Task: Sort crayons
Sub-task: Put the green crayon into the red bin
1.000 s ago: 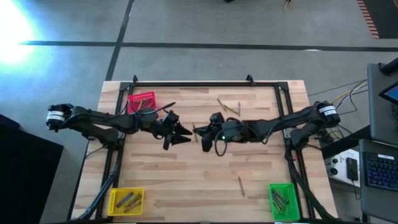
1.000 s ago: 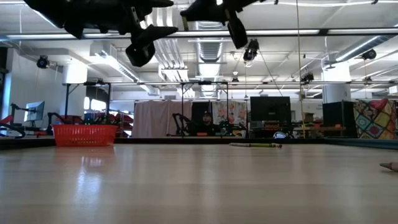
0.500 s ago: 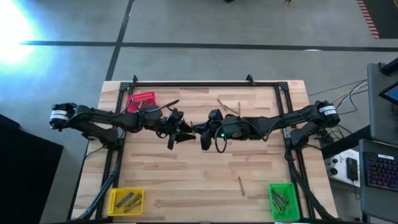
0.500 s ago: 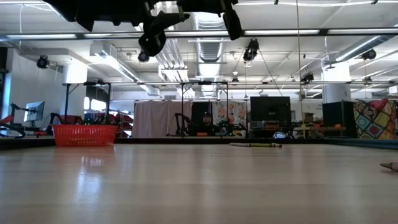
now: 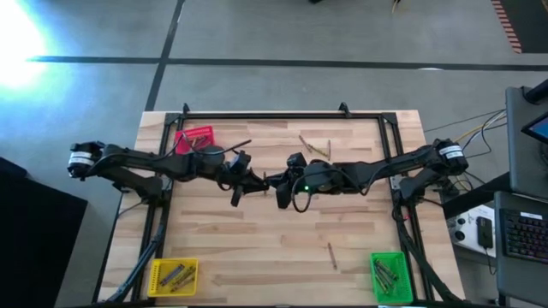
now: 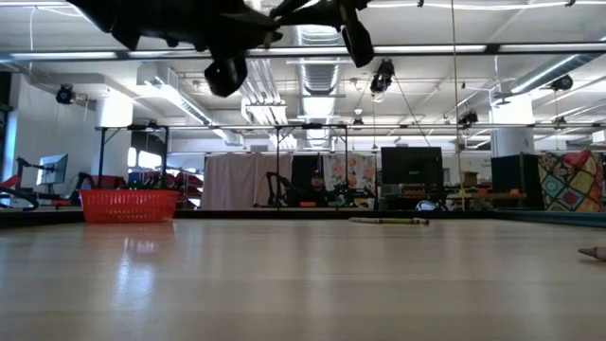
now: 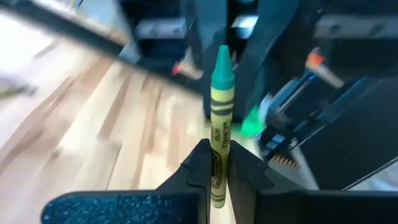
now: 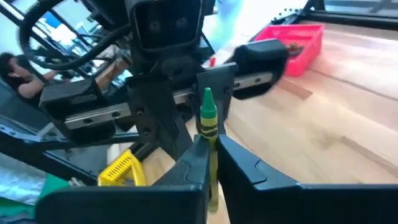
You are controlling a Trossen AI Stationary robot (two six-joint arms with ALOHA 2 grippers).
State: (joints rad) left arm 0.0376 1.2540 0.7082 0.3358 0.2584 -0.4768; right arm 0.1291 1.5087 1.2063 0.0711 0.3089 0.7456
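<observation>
A green crayon (image 7: pixel 221 93) with a yellow-green wrapper hangs above the table's middle, between my two grippers. They meet fingertip to fingertip: my left gripper (image 5: pixel 259 180) comes from the left and my right gripper (image 5: pixel 276 181) from the right. Both are shut on this crayon (image 8: pixel 208 118). Its pointed tip sticks out past both pairs of fingers. Loose crayons (image 5: pixel 315 147) lie flat near the far edge, and a brown one (image 5: pixel 331 254) lies toward the near edge. My left gripper pinches the crayon's wrapped shaft (image 7: pixel 218 163), toward the blunt end, between its two fingertips. It comes level from the table's left, fingers across the crayon. The crayon is clear of the table. My right gripper pinches the wrapped shaft (image 8: pixel 211 140) below the tip between its two fingers. It comes level from the table's right, fingers across the crayon.
A red bin (image 5: pixel 195 139) stands at the far left. A yellow bin (image 5: pixel 173 275) at the near left and a green bin (image 5: pixel 390 275) at the near right both hold crayons. A black frame (image 5: pixel 282 115) runs along the table's far edge and its sides.
My left gripper has gone toward the table's right, up to my right gripper, and has shut on the crayon that my right gripper holds. The crayon has stayed in place above the table.
</observation>
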